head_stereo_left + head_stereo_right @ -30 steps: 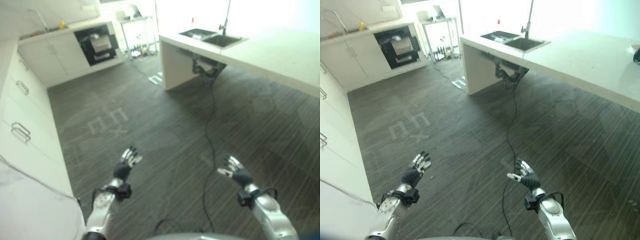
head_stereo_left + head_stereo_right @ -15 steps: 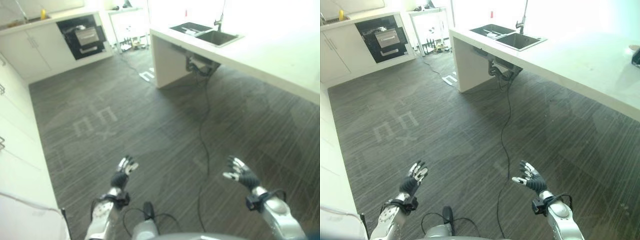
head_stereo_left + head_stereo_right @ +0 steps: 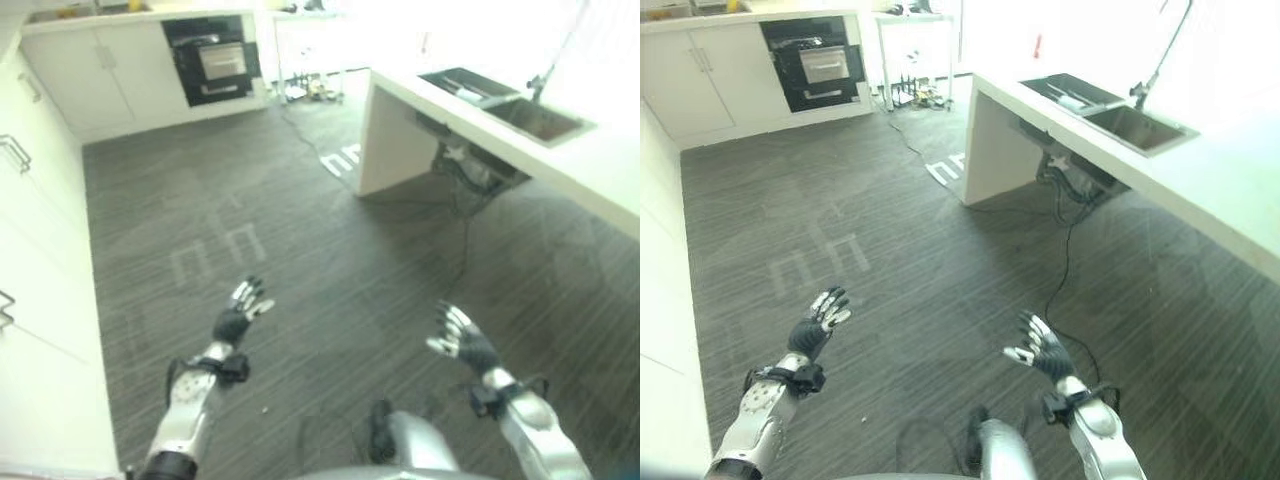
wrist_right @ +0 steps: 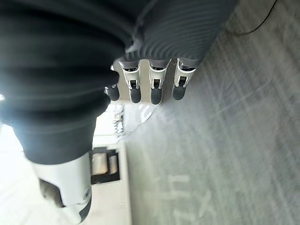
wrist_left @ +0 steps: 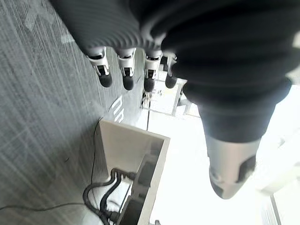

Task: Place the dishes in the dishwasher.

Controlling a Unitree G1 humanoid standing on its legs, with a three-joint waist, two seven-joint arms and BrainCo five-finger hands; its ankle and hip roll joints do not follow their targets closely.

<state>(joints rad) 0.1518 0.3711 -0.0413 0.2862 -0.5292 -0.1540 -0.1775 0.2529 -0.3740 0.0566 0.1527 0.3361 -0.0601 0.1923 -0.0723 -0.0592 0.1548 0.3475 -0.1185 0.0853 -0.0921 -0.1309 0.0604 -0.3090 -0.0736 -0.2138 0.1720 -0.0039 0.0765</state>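
Over the dark striped floor (image 3: 330,240), near the bottom of the scene, both hands are raised with nothing in them: the left hand (image 3: 236,318) and the right hand (image 3: 462,341) each have their fingers straight and spread, palms facing each other, well apart. At the far end, set into the white cabinets (image 3: 90,70) along the far wall, is the dishwasher (image 3: 218,60), a dark front with a pale panel; its front faces toward the near side. To the far right stands a white counter (image 3: 1200,190) whose long axis runs from far left to near right, with a sink (image 3: 1138,125) and tap (image 3: 1158,62) set in it. Something pale lies in the sink's farther basin; whether it is a dish cannot be told.
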